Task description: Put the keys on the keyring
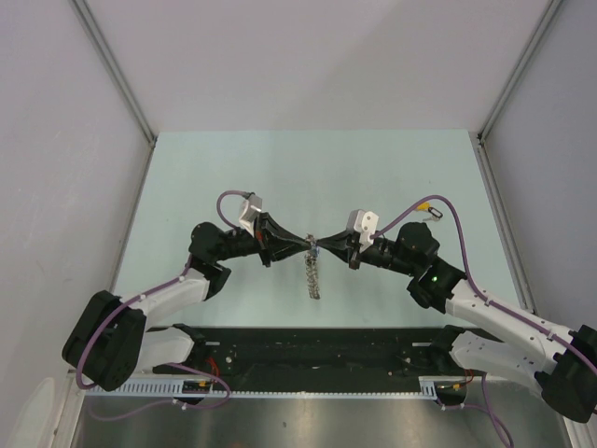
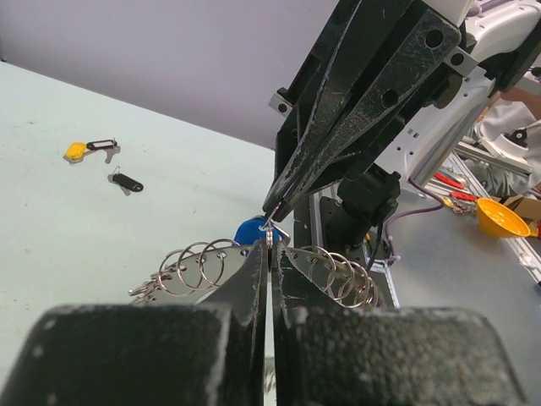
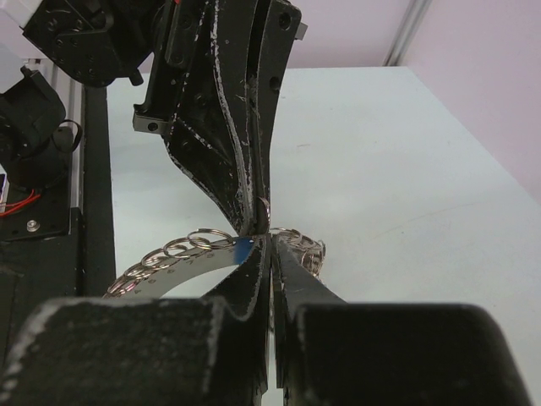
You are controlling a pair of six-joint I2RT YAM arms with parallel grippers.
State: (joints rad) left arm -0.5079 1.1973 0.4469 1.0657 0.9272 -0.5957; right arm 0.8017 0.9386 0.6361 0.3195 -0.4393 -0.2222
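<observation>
Nearest the arm bases, the keyring (image 1: 312,275) trails down toward the near table edge, its band fringed with small split rings. Just above it the two arms meet tip to tip. The left gripper (image 2: 269,260) is pinched tight, apparently on the keyring's band, which spreads out to either side of its fingers. The right gripper (image 3: 269,249) is likewise clamped, seemingly on the little wire loop of the blue-tagged key (image 2: 252,230). The step in hand looks like threading this key onto the ring. Next, the loop must be worked along the band without either pinch slipping. Farther off, a yellow-tagged key (image 2: 74,151) and a black-tagged key (image 2: 128,180) lie on the table (image 1: 233,168), waiting.
</observation>
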